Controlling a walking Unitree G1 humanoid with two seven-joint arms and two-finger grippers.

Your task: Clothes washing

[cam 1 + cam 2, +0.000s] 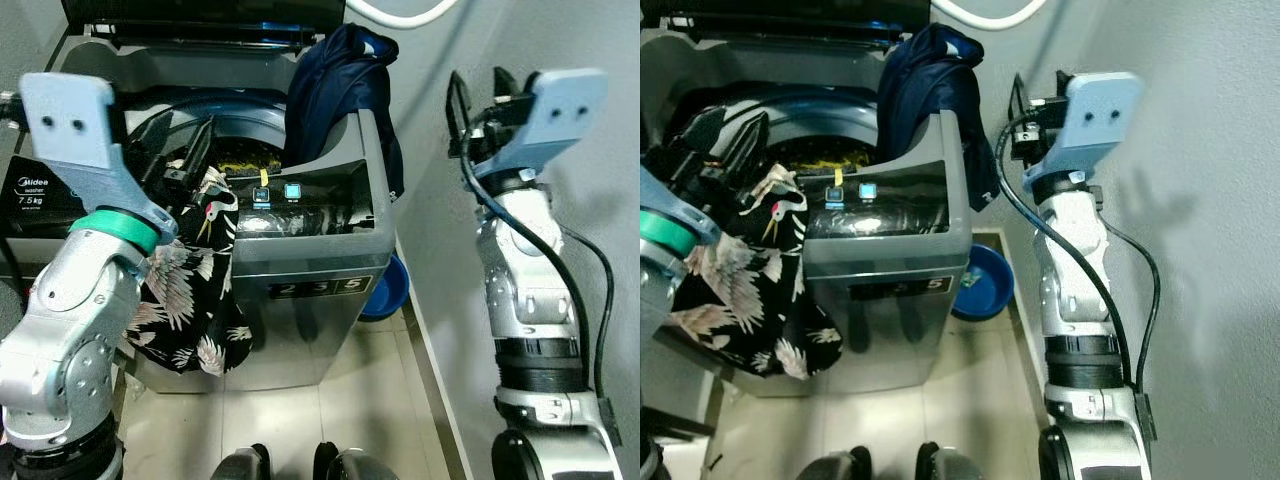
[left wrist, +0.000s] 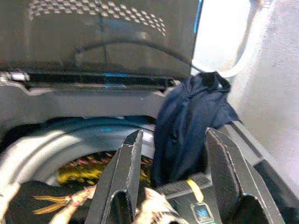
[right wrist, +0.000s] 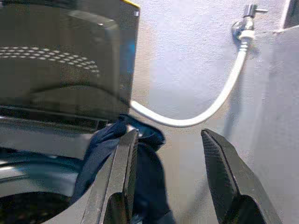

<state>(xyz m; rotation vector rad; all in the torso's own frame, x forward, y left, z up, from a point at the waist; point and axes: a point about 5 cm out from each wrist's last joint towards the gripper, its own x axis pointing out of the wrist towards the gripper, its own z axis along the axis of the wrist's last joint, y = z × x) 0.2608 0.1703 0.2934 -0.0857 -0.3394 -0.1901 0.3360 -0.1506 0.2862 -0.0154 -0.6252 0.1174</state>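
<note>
2 garments hang on the open top-loading washing machine (image 1: 300,270), and we note a 3rd item, yellow and patterned, lying low inside the drum (image 1: 245,160). The lid (image 2: 98,37) stands raised at the far side.

We see the black crane-print garment (image 1: 190,290) draped over the near left rim, most of it hanging down the front outside, its upper end by the drum opening. The navy garment (image 1: 335,85) is slung over the far right corner, part inside the tub, part falling down the right outer wall.

Left gripper (image 1: 180,150): we place it above the left part of the drum opening, just over the upper end of the crane-print garment. In the left wrist view its fingers (image 2: 124,182) are spread apart with nothing clamped between them; printed cloth lies just below their bases.

Right gripper (image 3: 168,177): we place it raised to the right of the machine, beside the grey wall (image 1: 560,40), well apart from both garments. Its fingers are spread apart and hold nothing; past them we see the navy garment.

We also log a white hose (image 3: 219,100) running from a wall tap (image 3: 247,21), a blue basin (image 1: 385,290) on the floor at the right of the machine, and 2 lit blue buttons (image 1: 277,193) on the control panel.
</note>
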